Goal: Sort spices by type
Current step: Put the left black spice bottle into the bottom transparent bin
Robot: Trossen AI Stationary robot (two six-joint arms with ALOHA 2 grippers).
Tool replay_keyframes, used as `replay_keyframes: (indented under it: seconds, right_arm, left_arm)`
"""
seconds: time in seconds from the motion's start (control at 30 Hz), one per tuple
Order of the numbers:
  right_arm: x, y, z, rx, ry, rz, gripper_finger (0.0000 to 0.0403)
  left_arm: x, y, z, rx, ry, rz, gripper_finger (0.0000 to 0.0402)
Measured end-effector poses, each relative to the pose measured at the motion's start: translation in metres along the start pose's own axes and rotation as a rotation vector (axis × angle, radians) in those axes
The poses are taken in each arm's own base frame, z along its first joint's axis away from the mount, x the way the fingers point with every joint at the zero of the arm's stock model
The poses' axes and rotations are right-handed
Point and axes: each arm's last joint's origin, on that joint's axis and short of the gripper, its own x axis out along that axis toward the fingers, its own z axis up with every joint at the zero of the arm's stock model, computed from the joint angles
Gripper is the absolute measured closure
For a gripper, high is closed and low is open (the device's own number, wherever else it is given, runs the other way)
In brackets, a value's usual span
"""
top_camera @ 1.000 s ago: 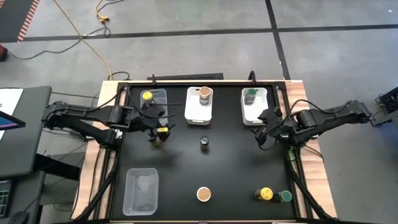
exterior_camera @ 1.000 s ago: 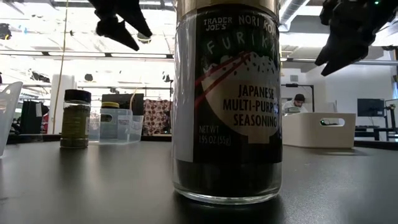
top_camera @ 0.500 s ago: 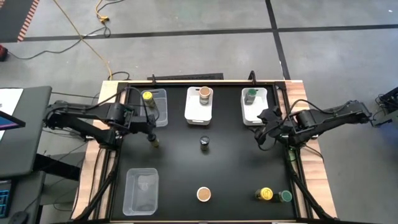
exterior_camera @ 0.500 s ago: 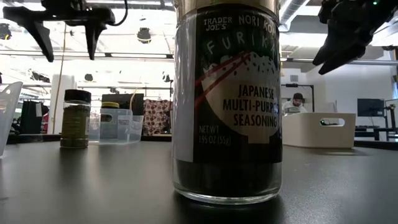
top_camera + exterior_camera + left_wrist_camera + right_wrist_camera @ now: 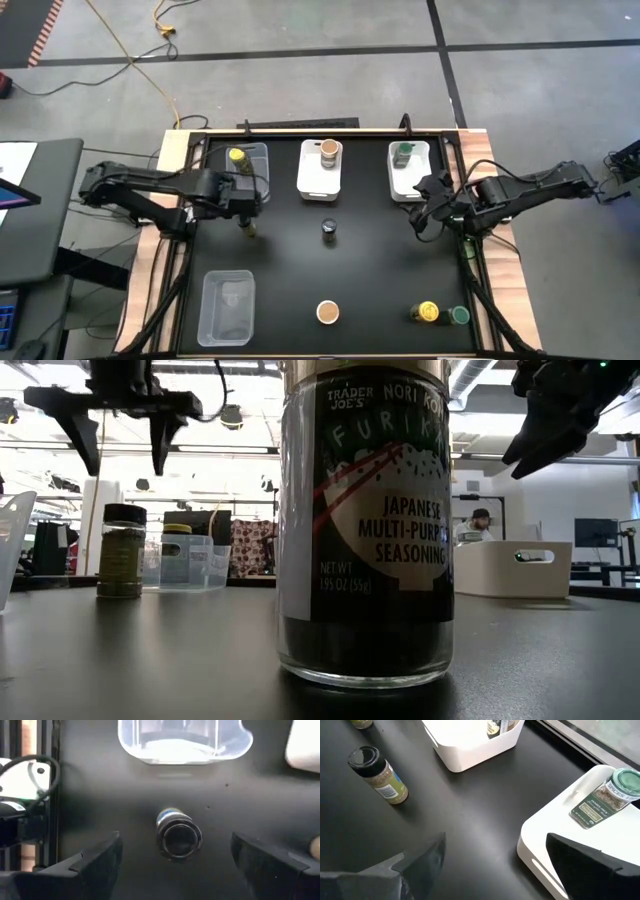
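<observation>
Left wrist view: dark-capped spice jar point(image 5: 178, 839) upright on black table point(image 5: 260, 810), directly below and between fingers of wide-open left gripper point(image 5: 175, 865) (nearer arm), near clear bin point(image 5: 185, 745); straight descent likely next.

Seen from above, three bins line the far edge of the table point(image 5: 290, 260): left bin point(image 5: 250, 180), middle bin point(image 5: 320, 172) and right bin point(image 5: 410, 178), each holding one spice jar. A fourth bin point(image 5: 227, 308) sits at the near left. One jar point(image 5: 329, 231) stands mid-table, another point(image 5: 327, 313) nearer the front. Two jars point(image 5: 440, 314) stand side by side, seemingly touching, at the near right. A further jar point(image 5: 248, 229) stands just in front of the left bin.
</observation>
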Motion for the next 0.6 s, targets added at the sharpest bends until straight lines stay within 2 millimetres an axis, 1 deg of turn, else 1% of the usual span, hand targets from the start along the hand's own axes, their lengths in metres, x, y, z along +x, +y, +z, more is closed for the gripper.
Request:
replay_keyframes:
  seconds: [0.13,0.3,0.43,0.6]
  right_arm:
    - [0.0,0.0,0.0,-0.004,0.001,0.001,0.003]
    - [0.0,0.0,0.0,-0.021,0.001,0.0,0.003]
    - [0.0,0.0,0.0,-0.02,0.001,0.001,0.003]
    - [0.0,0.0,0.0,-0.019,0.003,0.004,0.003]
  left_arm:
    - [0.014,-0.011,0.0,0.013,0.057,0.069,0.0052]
    - [0.025,-0.019,0.004,0.049,0.11,0.101,0.0052]
    - [0.034,-0.02,0.005,0.05,0.138,0.072,0.0052]
    - [0.057,-0.011,-0.002,0.023,0.182,0.057,0.0052]
